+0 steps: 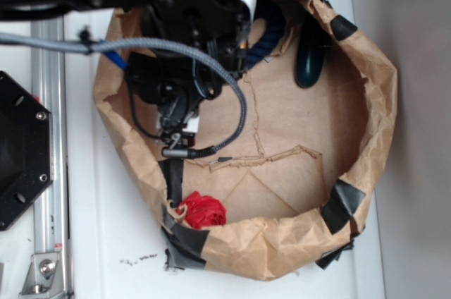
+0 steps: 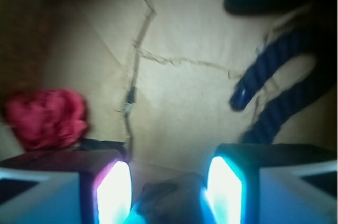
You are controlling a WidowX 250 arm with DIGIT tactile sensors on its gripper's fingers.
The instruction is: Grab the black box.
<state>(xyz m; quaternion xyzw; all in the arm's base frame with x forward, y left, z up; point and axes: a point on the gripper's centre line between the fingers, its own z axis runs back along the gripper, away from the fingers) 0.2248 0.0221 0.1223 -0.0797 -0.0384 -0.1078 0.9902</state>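
While the gripper point(image 2: 169, 192) stands open at the wrist view's bottom, a dark rounded shape, likely the glossy black box point(image 2: 171, 197), sits between its fingers, ungrasped.

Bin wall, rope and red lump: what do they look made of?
Bin wall: crumpled brown paper, matte, patched with black tape. Rope: twisted navy fibre strands. Red lump: looks like soft, crinkled cloth or paper; too blurred to say which.
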